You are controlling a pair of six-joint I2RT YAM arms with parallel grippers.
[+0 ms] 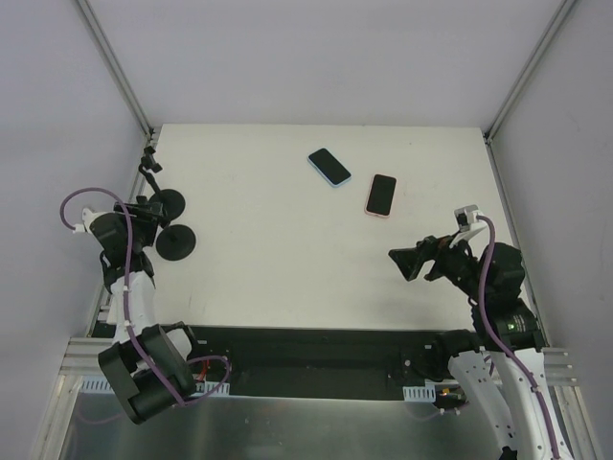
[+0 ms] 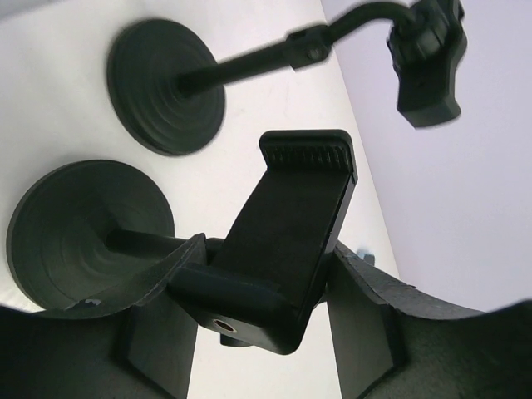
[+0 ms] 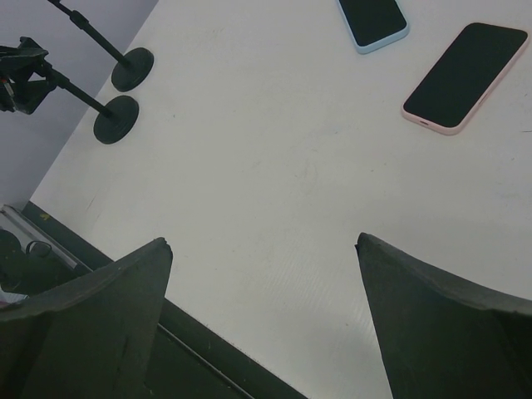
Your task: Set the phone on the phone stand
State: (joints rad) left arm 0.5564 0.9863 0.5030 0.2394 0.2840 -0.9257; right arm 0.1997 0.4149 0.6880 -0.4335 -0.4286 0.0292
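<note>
Two phones lie face up on the white table: one in a blue case [image 1: 329, 167] [image 3: 374, 20] and one in a pink case [image 1: 381, 195] [image 3: 465, 75]. Two black phone stands with round bases stand at the left edge. My left gripper [image 1: 144, 213] [image 2: 268, 249] is shut on the cradle [image 2: 293, 224] of the nearer phone stand [image 1: 177, 242], whose base [image 2: 83, 229] rests on the table. My right gripper [image 1: 400, 263] [image 3: 264, 241] is open and empty, above the table, well short of the phones.
The second stand [image 1: 170, 203] [image 2: 166, 87] stands just behind the held one, its clamp [image 2: 426, 58] raised on a bent arm. Both stands also show far left in the right wrist view [image 3: 116, 119]. Grey walls close the table's sides; a black strip runs along its near edge [image 3: 208, 349].
</note>
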